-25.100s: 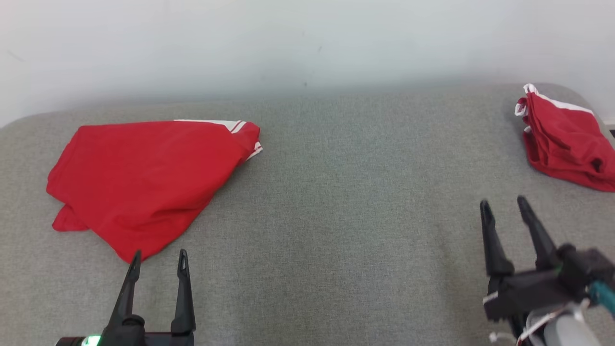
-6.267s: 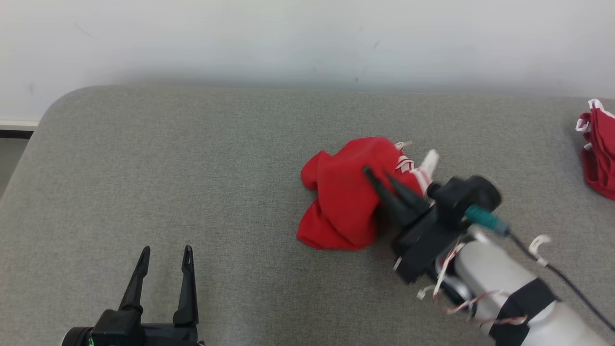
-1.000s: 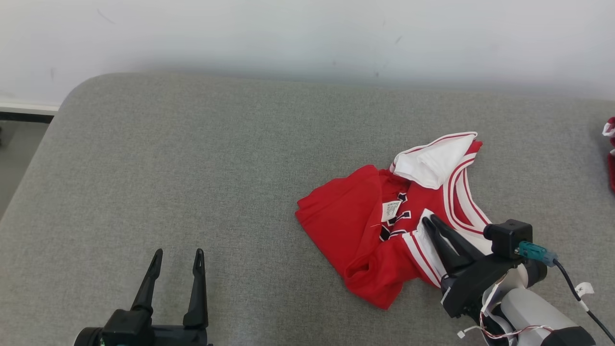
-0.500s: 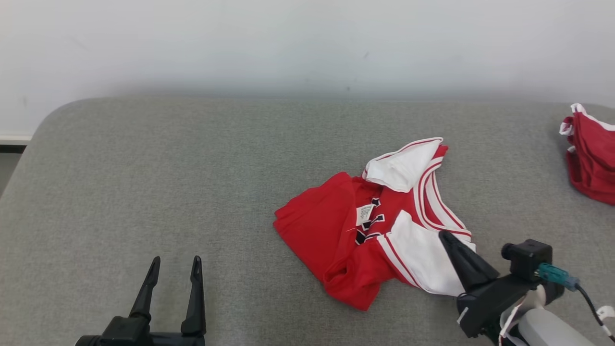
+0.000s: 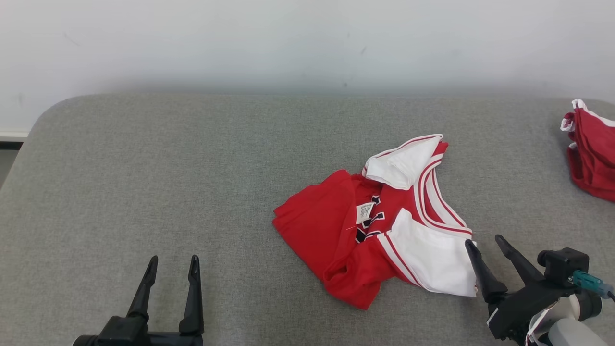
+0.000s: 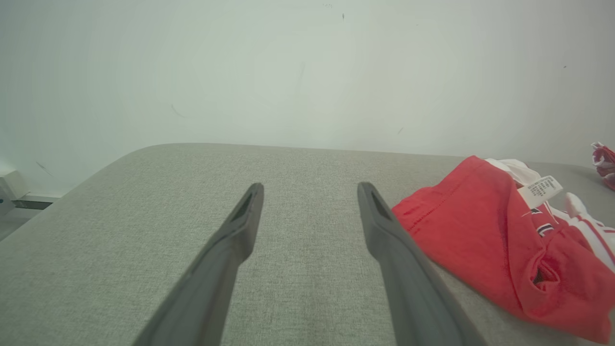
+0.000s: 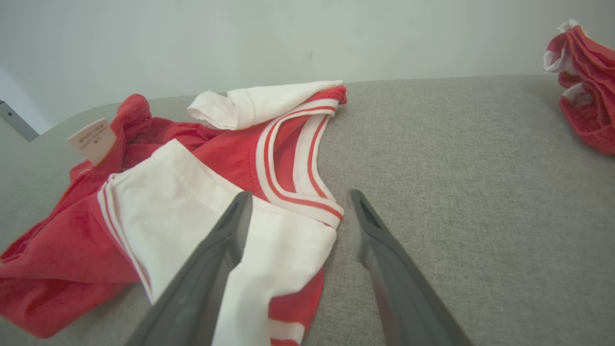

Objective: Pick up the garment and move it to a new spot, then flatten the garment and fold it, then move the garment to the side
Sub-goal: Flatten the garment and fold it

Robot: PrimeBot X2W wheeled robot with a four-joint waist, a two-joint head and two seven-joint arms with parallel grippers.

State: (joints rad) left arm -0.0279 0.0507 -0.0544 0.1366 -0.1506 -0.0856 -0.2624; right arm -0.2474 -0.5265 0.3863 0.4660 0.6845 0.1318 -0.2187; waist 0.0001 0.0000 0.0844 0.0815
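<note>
Left gripper (image 5: 174,259): parked at my lower left, fingers spread wide with nothing between them; in its wrist view (image 6: 311,187) I see bare grey cloth in the gap.
Surface: grey upholstered top (image 5: 144,168), rounded at its left corner, pale wall (image 5: 307,43) behind.
Jersey (image 5: 317,226): lies right of centre on the grey top, crumpled and partly inside out, care label (image 5: 364,212) facing up and striped neckline showing; from the left wrist (image 6: 471,216) it sits off to the right of that gripper.
White panel (image 5: 432,254): a sleeve or side piece, flopped over the jersey's near right edge.
Right gripper (image 5: 484,240): released, fingers apart, just beside the white panel's edge; its wrist view (image 7: 299,193) shows no cloth pinched, the jersey (image 7: 283,144) lying slack ahead.
Second red garment (image 5: 593,154): bunched at the far right edge, well apart from the work.
Done, as I read it: the jersey sits on open surface with room all round, so the move to a new spot looks complete.
Left to do: flattening not yet done, no fold made, no shift to the side.
</note>
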